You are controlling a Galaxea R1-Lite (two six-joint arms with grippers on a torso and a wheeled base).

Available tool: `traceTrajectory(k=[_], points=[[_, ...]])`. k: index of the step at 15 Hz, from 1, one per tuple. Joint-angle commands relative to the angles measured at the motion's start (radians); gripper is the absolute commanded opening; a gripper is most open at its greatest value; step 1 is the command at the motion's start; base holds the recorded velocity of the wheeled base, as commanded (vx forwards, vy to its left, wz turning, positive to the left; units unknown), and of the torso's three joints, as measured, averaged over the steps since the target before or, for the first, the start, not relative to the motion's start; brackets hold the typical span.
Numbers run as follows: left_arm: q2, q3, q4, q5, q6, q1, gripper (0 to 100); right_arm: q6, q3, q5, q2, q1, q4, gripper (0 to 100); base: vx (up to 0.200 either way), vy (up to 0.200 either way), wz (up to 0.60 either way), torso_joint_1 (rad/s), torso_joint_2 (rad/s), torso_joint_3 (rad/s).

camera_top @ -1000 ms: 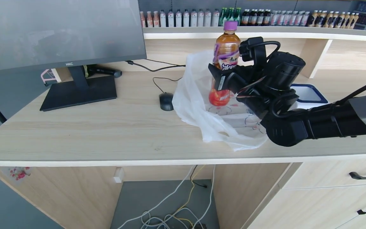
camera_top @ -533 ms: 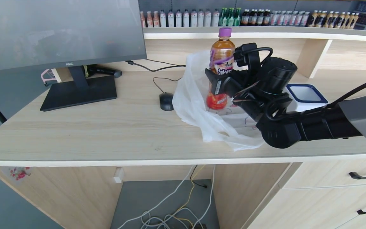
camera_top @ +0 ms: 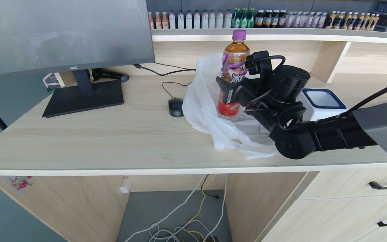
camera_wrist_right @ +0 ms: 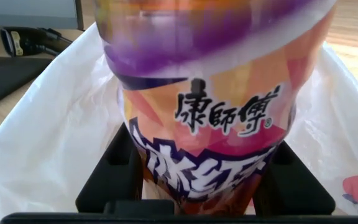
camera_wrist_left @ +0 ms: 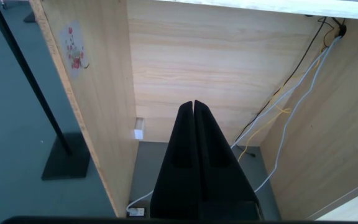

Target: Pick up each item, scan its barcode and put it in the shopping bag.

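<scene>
A drink bottle (camera_top: 232, 75) with a purple cap, amber liquid and a purple and orange label stands upright in my right gripper (camera_top: 231, 94), which is shut on its middle. It is down inside the white plastic shopping bag (camera_top: 210, 111) lying open on the wooden counter. In the right wrist view the bottle (camera_wrist_right: 210, 99) is close up between the black fingers (camera_wrist_right: 114, 171), with the bag (camera_wrist_right: 48, 137) behind it. My left gripper (camera_wrist_left: 194, 106) is shut with nothing in it, low beside the counter's side panel, pointing into the space under the counter.
A monitor (camera_top: 62, 33) on a black stand, a handheld scanner (camera_top: 108, 74) and a mouse (camera_top: 175, 107) sit on the counter left of the bag. A white box with a blue rim (camera_top: 323, 101) stands at the right. Cables (camera_top: 180, 222) lie under the counter.
My right gripper has carried the bottle slightly down into the bag's open mouth.
</scene>
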Motion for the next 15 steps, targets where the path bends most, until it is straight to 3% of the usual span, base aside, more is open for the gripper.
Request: traceTrajectory(k=[1,14,15], points=[[0.000,0.000,0.000,0.000,0.000,0.000,0,0.000,0.002,0.000,0.005,0.000,0.001,0,0.000,0.000,0.00,0.000,0.00,0.000],[0.000,0.000,0.000,0.000,0.000,0.000,0,0.009,0.006,-0.002,0.012,-0.002,0.000,0,0.000,0.000,0.00,0.000,0.00,0.000],[0.000,0.000,0.000,0.000,0.000,0.000,0,0.009,0.008,-0.002,0.010,-0.003,0.000,100,0.000,0.000,0.00,0.000,0.00,0.000]])
